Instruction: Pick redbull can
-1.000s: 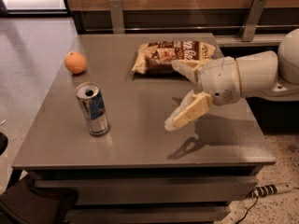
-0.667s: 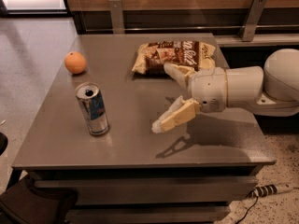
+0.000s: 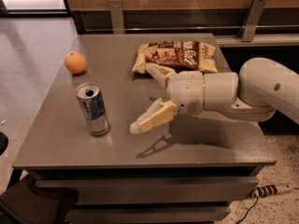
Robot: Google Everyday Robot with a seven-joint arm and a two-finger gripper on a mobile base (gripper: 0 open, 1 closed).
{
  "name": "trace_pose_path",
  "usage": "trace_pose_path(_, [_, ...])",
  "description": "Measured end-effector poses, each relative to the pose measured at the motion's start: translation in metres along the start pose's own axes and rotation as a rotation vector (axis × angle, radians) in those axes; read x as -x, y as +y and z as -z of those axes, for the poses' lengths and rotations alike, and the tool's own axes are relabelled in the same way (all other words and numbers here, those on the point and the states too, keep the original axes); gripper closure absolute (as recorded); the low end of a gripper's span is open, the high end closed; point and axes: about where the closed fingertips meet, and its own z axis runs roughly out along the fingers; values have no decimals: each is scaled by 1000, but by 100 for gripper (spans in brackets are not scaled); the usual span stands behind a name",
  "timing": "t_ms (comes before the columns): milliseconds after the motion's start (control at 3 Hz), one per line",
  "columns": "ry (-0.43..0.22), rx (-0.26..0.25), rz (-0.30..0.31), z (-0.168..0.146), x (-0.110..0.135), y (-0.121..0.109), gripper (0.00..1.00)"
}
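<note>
The redbull can (image 3: pixel 93 108) stands upright on the grey table (image 3: pixel 65 139) at the left front, silver and blue with a dark mouth hole on top. My gripper (image 3: pixel 143 97) reaches in from the right on a white arm. It is open, with one cream finger (image 3: pixel 156 72) toward the back and the other finger (image 3: pixel 152 118) toward the front. It sits right of the can, apart from it, holding nothing.
An orange (image 3: pixel 75 62) lies at the table's back left. A brown chip bag (image 3: pixel 175 55) lies at the back, just behind my gripper. A wooden wall with metal brackets (image 3: pixel 252 17) runs behind the table. A power strip (image 3: pixel 271 189) lies on the floor at right.
My gripper has moved left across the table toward the can, staying open. The can, orange and bag have not moved.
</note>
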Motion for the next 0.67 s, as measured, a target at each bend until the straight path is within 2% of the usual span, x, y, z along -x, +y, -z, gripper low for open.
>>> trace_pose_path(667, [31, -55, -19, -42, -2, 28, 0])
